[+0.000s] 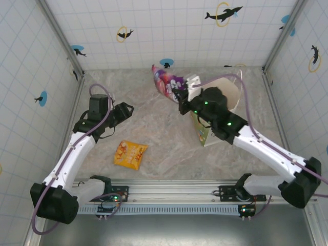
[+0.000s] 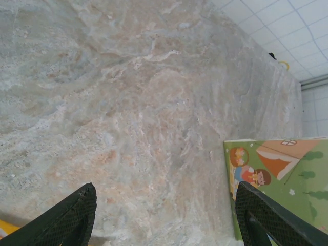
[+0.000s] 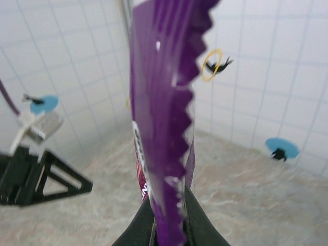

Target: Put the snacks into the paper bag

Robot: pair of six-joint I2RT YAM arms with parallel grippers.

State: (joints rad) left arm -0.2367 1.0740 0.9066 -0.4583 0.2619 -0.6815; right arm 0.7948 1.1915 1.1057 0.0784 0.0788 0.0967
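The right end effector (image 3: 166, 218) pinches one edge of the purple snack packet (image 3: 164, 102), which stands edge-on beyond its fingers, probably so it can slip narrow into the paper bag (image 1: 231, 84) just beside it. The left end effector (image 2: 164, 215) hangs spread and empty over the surface (image 2: 128, 102). The yellow-orange packet (image 1: 130, 155) lies back toward its base and is likely next.
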